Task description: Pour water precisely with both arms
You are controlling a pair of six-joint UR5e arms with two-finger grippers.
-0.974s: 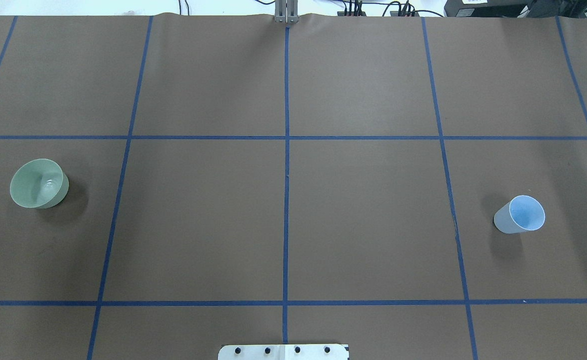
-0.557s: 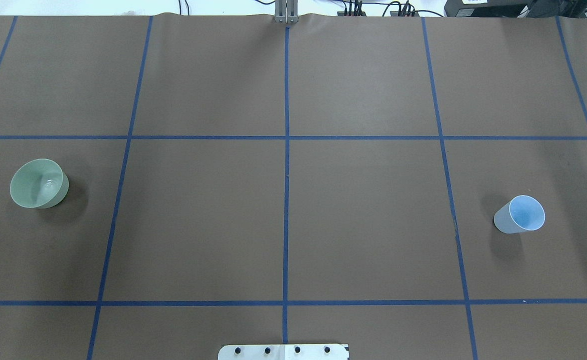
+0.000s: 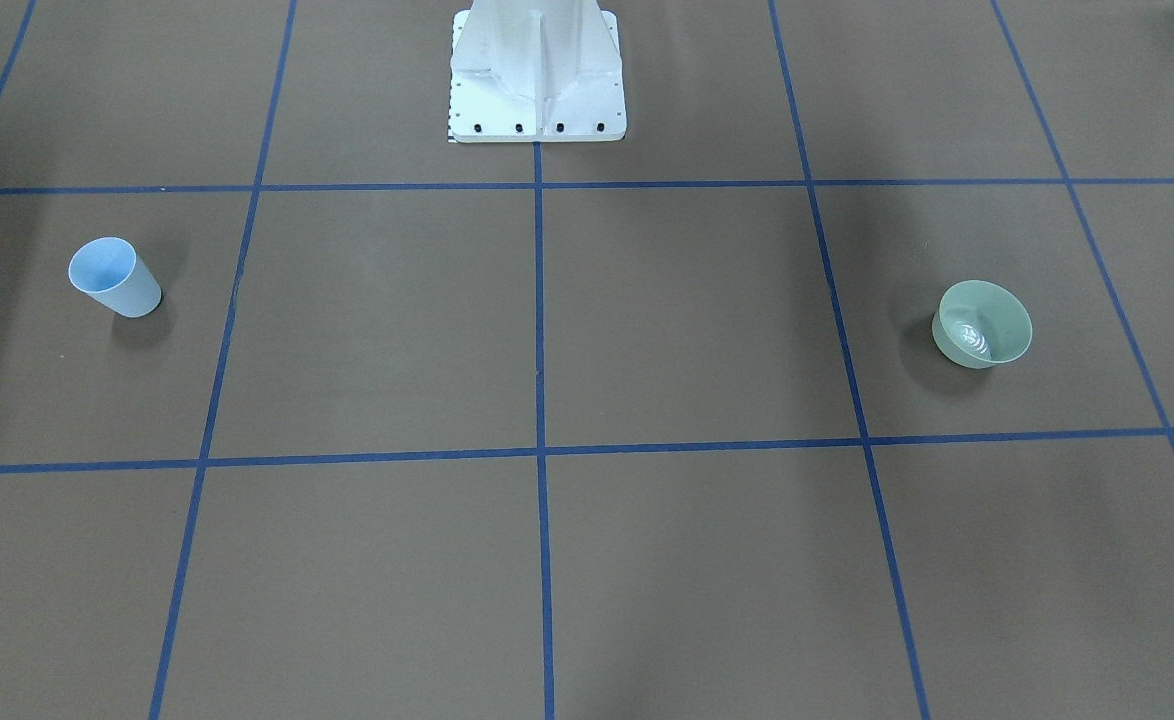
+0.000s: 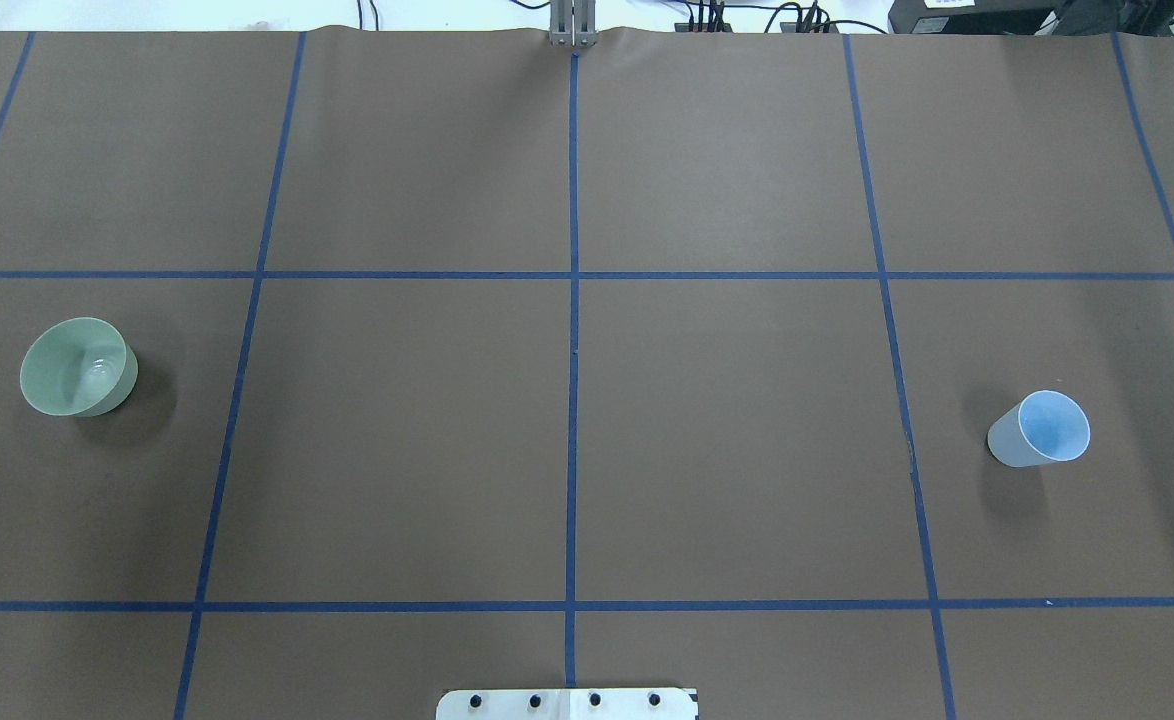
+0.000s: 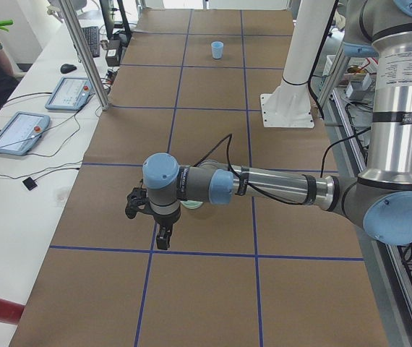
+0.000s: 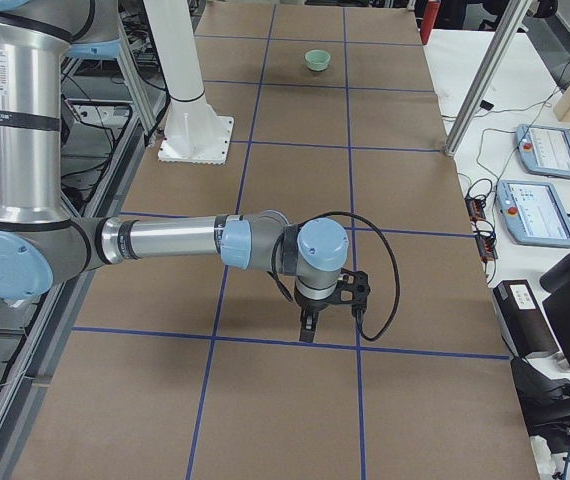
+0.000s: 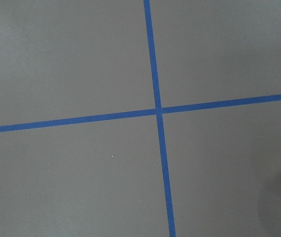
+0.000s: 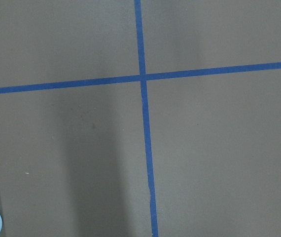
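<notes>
With both grippers open, left gripper [image 5: 162,238] should centre on nine-o'clock green bowl [image 4: 78,366], right gripper [image 6: 307,328] on three-o'clock blue cup [image 4: 1039,429].

My left arm [image 5: 278,189] and right arm [image 6: 165,240] are silver-grey tubes with light-blue round joint caps. Black cables loop to my black left gripper [image 5: 164,237] and right gripper [image 6: 308,326].

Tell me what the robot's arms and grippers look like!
They match. The left arm and right arm are round silver and grey tubes with light-blue caps on the joints. The left gripper and right gripper are small and black. A black cable loops beside each wrist.
</notes>
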